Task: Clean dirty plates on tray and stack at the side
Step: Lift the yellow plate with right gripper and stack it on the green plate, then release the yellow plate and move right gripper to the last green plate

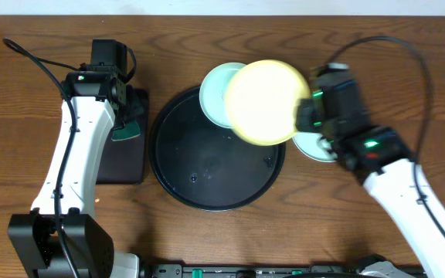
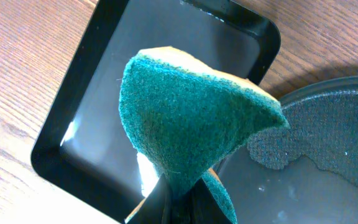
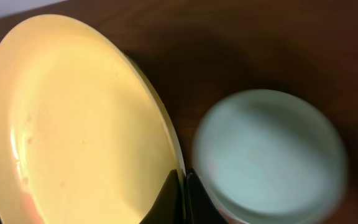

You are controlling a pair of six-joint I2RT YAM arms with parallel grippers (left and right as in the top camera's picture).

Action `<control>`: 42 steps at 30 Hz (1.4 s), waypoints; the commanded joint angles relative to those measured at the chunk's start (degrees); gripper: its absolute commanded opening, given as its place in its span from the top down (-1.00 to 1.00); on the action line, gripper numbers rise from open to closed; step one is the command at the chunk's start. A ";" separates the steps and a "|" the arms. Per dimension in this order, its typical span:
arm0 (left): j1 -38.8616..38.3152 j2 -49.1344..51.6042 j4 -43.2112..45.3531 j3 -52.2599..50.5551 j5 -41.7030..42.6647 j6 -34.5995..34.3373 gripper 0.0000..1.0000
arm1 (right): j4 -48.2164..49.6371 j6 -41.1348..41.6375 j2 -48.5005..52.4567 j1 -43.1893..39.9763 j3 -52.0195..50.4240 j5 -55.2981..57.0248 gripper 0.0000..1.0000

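My right gripper (image 3: 184,180) is shut on the rim of the pale yellow plate (image 1: 265,103) and holds it lifted over the right side of the round black tray (image 1: 178,166). It fills the left of the right wrist view (image 3: 73,124). One mint plate (image 1: 216,91) lies on the tray's far rim, partly under the yellow one. Another mint plate (image 1: 315,147) lies on the table right of the tray, mostly hidden by my right gripper; it also shows in the right wrist view (image 3: 269,155). My left gripper (image 2: 179,199) is shut on a teal sponge (image 2: 191,124) over the small rectangular tray.
The small rectangular black tray (image 1: 122,158) sits left of the round tray, and it shows in the left wrist view (image 2: 92,106). The round tray's rim appears in the left wrist view (image 2: 328,87). Cables run over the table at the far left and far right.
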 commanded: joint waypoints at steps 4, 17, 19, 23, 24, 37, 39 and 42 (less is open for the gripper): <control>0.13 -0.02 -0.13 -0.11 -1.11 0.13 0.85 | -6.64 1.36 1.20 -14.36 0.66 -6.54 0.97; 0.13 -0.02 0.09 -0.11 -1.09 0.13 0.85 | -9.07 -2.51 15.67 -23.82 0.33 -6.29 0.98; 0.13 -0.02 0.11 -0.11 -1.11 0.13 0.85 | -8.07 -2.51 18.14 -23.82 0.33 -6.27 0.98; 0.13 -0.02 0.09 -0.11 -1.09 0.15 0.85 | -7.10 -2.49 21.62 -23.82 0.33 -5.86 0.97; 0.13 -0.02 0.09 -0.11 -1.11 0.13 0.85 | -7.13 -2.51 22.14 -23.82 0.33 -5.84 0.97; 0.13 -0.02 0.09 -0.11 -1.11 0.15 0.85 | -7.28 -12.76 22.36 -22.84 6.47 -24.20 0.09; 0.13 -0.02 0.09 -0.11 -1.11 0.15 0.85 | -8.24 -13.70 22.36 -21.24 9.77 -25.92 -0.01; 0.13 -0.02 0.09 -0.11 -1.09 0.13 0.85 | -8.72 -15.91 22.51 -17.16 14.78 -25.92 -0.16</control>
